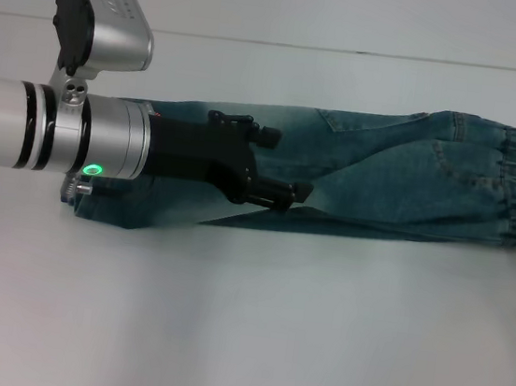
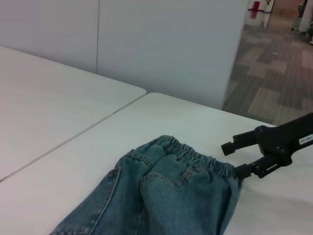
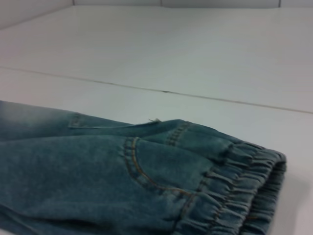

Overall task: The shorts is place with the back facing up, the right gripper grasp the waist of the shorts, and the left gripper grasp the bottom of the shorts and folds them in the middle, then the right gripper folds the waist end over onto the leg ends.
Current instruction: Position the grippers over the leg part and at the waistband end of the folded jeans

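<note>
The blue-green faded denim shorts [image 1: 383, 175] lie on the white table [image 1: 242, 323], already folded lengthwise. The black two-fingered left gripper [image 1: 285, 168] hovers open-jawed above them. The black right gripper [image 2: 234, 159], jaws parted beside the ruffled waist [image 2: 195, 156], must next grip it.

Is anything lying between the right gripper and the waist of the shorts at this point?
Nothing visible. In the left wrist view the right gripper sits open right beside the waist, one finger at the band's end, with only bare table around it. The left gripper hovers over the folded shorts, well away from that end.
</note>
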